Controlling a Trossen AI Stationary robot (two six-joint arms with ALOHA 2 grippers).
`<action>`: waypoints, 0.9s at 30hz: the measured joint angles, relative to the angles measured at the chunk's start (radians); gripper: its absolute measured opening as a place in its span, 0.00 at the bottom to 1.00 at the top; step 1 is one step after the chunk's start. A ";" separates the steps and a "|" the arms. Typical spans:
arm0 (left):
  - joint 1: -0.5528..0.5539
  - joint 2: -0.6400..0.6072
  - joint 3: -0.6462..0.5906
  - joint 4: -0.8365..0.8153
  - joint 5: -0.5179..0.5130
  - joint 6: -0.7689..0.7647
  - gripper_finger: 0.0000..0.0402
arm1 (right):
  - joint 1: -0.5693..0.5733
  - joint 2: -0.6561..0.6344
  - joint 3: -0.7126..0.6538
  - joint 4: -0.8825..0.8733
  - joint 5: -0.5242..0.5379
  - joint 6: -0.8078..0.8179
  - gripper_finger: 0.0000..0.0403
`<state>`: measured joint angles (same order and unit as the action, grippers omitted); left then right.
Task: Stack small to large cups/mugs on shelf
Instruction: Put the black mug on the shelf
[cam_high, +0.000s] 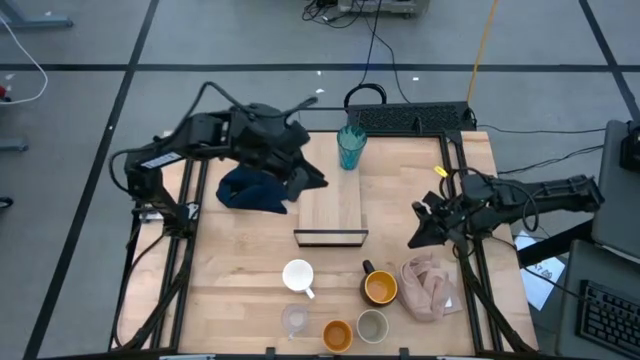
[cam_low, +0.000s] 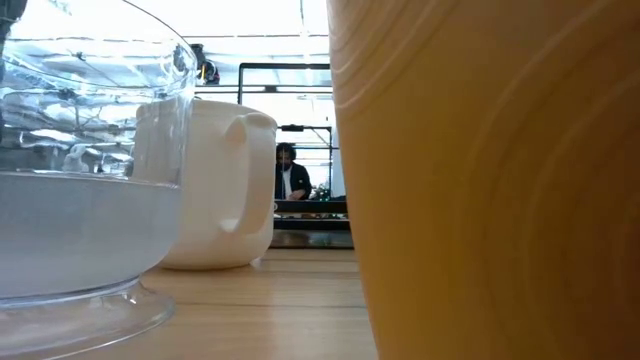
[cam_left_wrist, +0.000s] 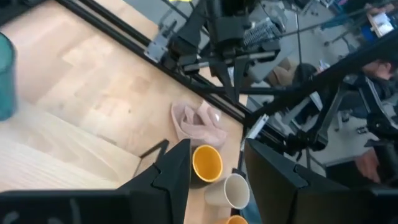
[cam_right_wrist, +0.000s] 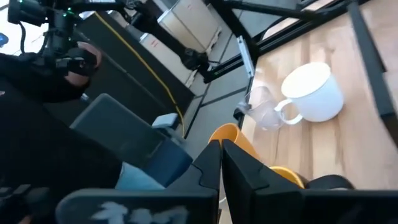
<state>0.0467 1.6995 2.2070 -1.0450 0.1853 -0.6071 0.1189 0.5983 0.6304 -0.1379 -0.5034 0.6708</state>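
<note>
The teal ribbed tumbler (cam_high: 351, 148) stands upright on the far end of the shelf (cam_high: 332, 205), a light-wood board with a dark front edge. Near the table's front edge stand the white mug (cam_high: 298, 275), the black mug with the orange inside (cam_high: 379, 287), the clear glass (cam_high: 294, 320), the orange cup (cam_high: 337, 334) and the grey-beige cup (cam_high: 372, 326). My left gripper (cam_high: 308, 181) is open and empty above the shelf's left edge, by the navy cloth (cam_high: 252, 190). My right gripper (cam_high: 416, 238) is shut and empty, right of the shelf.
A pink-beige cloth (cam_high: 430, 287) lies at the front right, beside the black mug. Dark rails run along the table's left and right sides. A keyboard (cam_high: 410, 118) lies at the far edge. A person shows in the room beyond the table (cam_low: 291, 175).
</note>
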 joint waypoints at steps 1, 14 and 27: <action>-0.002 0.006 0.000 0.000 0.010 0.000 0.37 | 0.005 0.001 0.000 -0.001 0.000 -0.001 0.00; -0.092 0.103 0.001 -0.001 -0.002 -0.091 0.37 | 0.014 0.000 0.000 -0.205 0.004 -0.050 0.01; -0.229 0.161 0.001 0.061 -0.005 -0.198 0.37 | 0.014 0.002 0.000 -0.268 0.004 -0.035 0.01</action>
<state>-0.1825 1.8600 2.2080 -0.9842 0.1802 -0.8048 0.1329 0.6006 0.6304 -0.4061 -0.4993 0.6361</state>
